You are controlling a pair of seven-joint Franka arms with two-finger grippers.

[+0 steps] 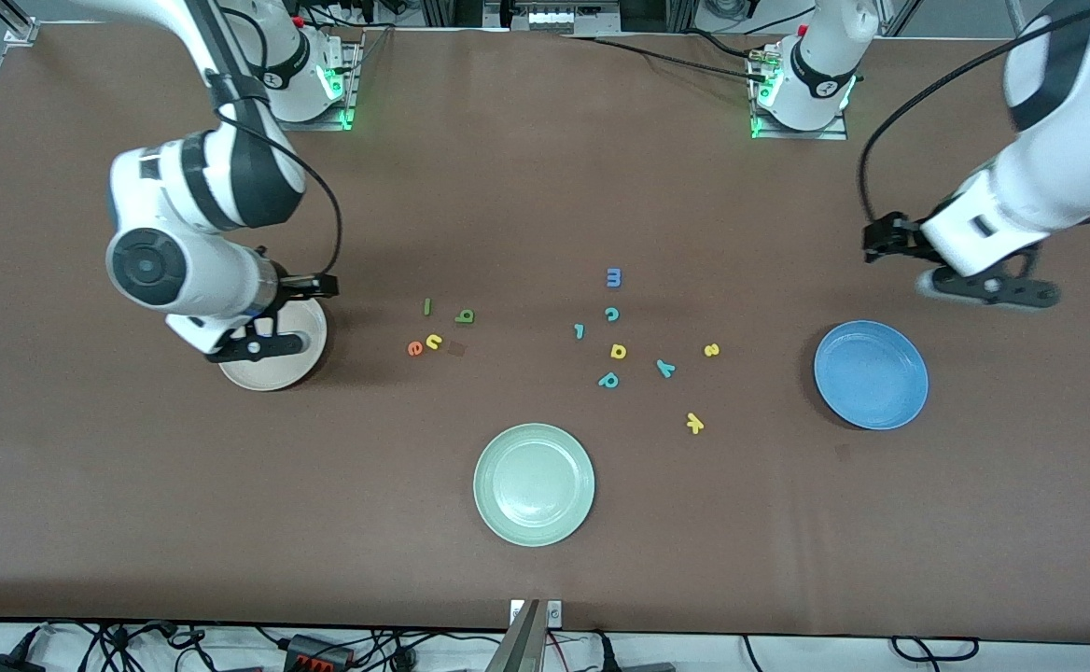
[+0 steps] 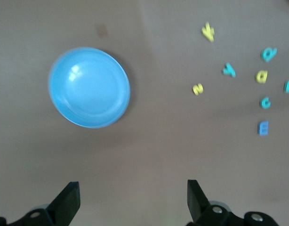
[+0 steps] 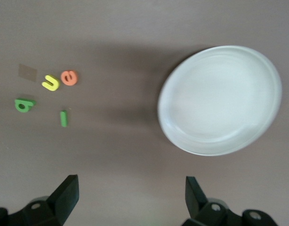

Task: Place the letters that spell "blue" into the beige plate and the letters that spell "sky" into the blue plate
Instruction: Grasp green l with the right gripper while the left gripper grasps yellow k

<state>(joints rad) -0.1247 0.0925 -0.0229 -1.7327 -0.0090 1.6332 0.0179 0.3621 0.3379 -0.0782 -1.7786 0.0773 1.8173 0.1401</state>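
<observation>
The beige plate (image 1: 270, 375) (image 3: 220, 100) lies at the right arm's end of the table. My right gripper (image 1: 260, 347) (image 3: 132, 186) hangs open and empty over it. Beside that plate lie the green "l" (image 1: 427, 306) (image 3: 64, 117), green "b" (image 1: 465, 316) (image 3: 24, 104), yellow "u" (image 1: 434, 342) (image 3: 51, 83) and orange "e" (image 1: 414, 348) (image 3: 69, 77). The blue plate (image 1: 871, 374) (image 2: 89, 87) sits at the left arm's end. My left gripper (image 1: 993, 287) (image 2: 133, 190) hovers open above the table beside it. Yellow "s" (image 1: 711, 350) (image 2: 197, 88), teal "y" (image 1: 664, 368) (image 2: 228, 69) and yellow "k" (image 1: 694, 423) (image 2: 208, 32) lie mid-table.
A pale green plate (image 1: 534, 483) sits nearer the front camera, mid-table. Other letters cluster by the "y": blue "m" (image 1: 613, 276), teal "c" (image 1: 611, 315), a teal "l"-like piece (image 1: 579, 330), yellow "d" (image 1: 618, 351), teal "p" (image 1: 608, 380).
</observation>
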